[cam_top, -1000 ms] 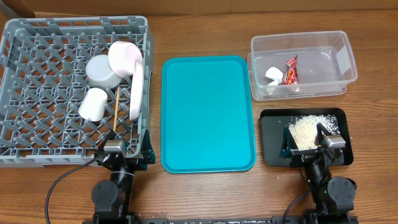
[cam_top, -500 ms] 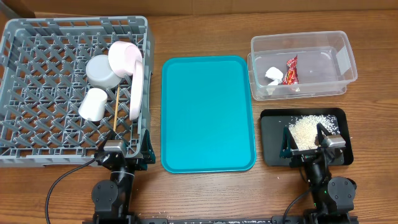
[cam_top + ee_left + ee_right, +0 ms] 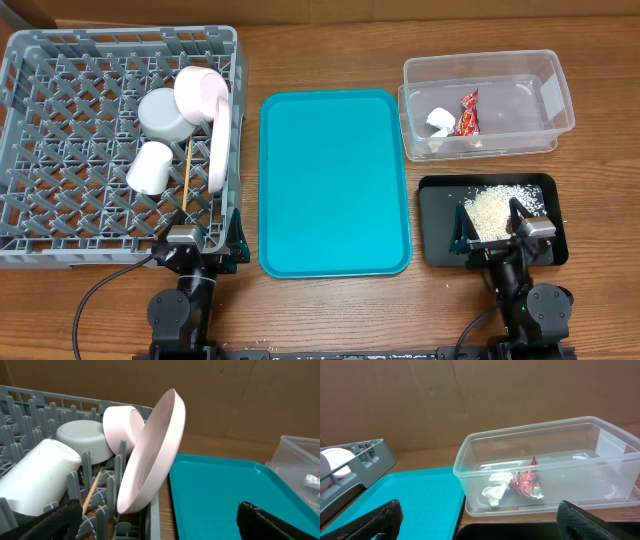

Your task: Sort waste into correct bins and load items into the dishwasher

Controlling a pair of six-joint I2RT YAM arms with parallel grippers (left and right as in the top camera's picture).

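Your left hand (image 3: 203,240) is spread wide with nothing in it, sitting low at the near right corner of the grey dish rack (image 3: 60,130). Your right hand (image 3: 490,236) is just as wide and empty, and from overhead its fingers overlap the near part of the black tray (image 3: 435,215).

The rack has everything bunched on its right side. The large pink-white plate (image 3: 219,145) stands on edge against the right wall, leaning a bit. The small pink cup is tipped against it, just beside the pale grey bowl (image 3: 163,113). The white cup (image 3: 150,167) lies on its side nearer you, and the thin wooden stick (image 3: 187,175) lies in the grid between cup and large plate.

The clear plastic tub (image 3: 555,90) holds the red wrapper (image 3: 467,113) and the crumpled white paper scrap (image 3: 439,119), touching each other. The black tray carries a pile of rice grains (image 3: 490,205), a few scattered.

The teal tray (image 3: 333,180) lies on the wooden surface (image 3: 330,310) between rack and bins. From the left wrist view, the large plate looms right in front of that hand.
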